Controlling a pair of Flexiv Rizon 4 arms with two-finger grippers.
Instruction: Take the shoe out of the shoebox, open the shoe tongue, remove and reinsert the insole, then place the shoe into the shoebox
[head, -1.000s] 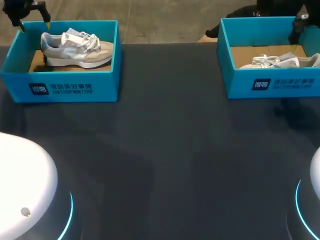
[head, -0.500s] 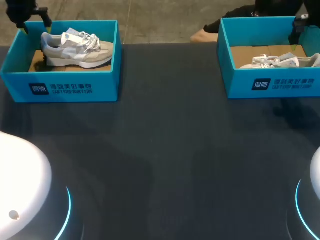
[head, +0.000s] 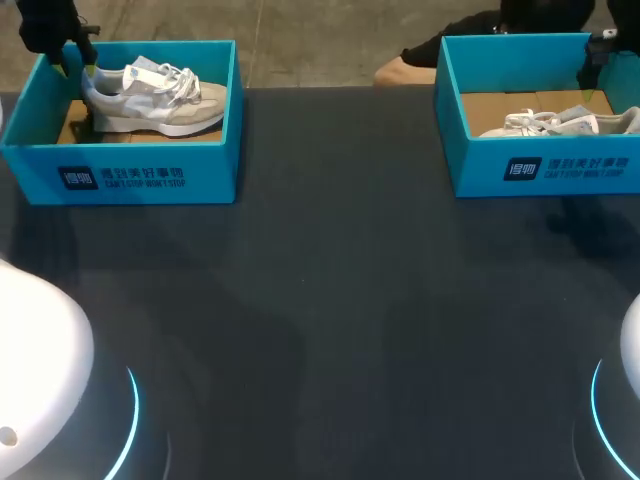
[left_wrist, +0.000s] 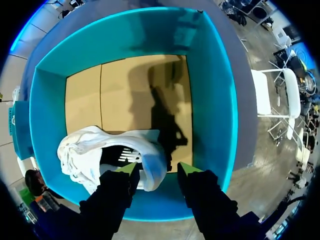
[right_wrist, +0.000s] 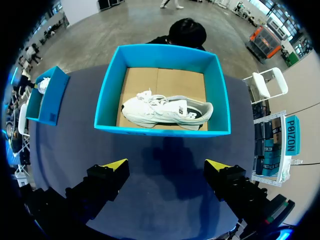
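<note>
Sitting on its sole in the left shoebox (head: 140, 178), the grey and white shoe (head: 150, 95) is lying lengthwise near the box's far wall. Its heel is pointing at the wall on my left arm's side and its toe at the wall toward the table's middle. The left gripper (left_wrist: 159, 169) is hanging inside the box over that heel with its fingers apart. The heel is sitting between the two yellow tips; one tip is lying at the shoe's collar and the other is standing clear of the shoe, so nothing is being clamped. A box wall is rising just under and behind the gripper, crowding it on that side. Ahead of the fingers the brown cardboard floor (left_wrist: 135, 90) is showing from the shoe to the opposite wall.

A broad stretch of dark table (head: 330, 300) is separating this box from the right shoebox (head: 540, 170), well apart. There a second shoe (right_wrist: 165, 111), white, is lying lengthwise close to the near wall. The right gripper (right_wrist: 165, 165) is hovering above the table with that box ahead of its fingers, which are spreading wide and holding nothing. The box's near wall is standing between the tips and the second shoe.
</note>
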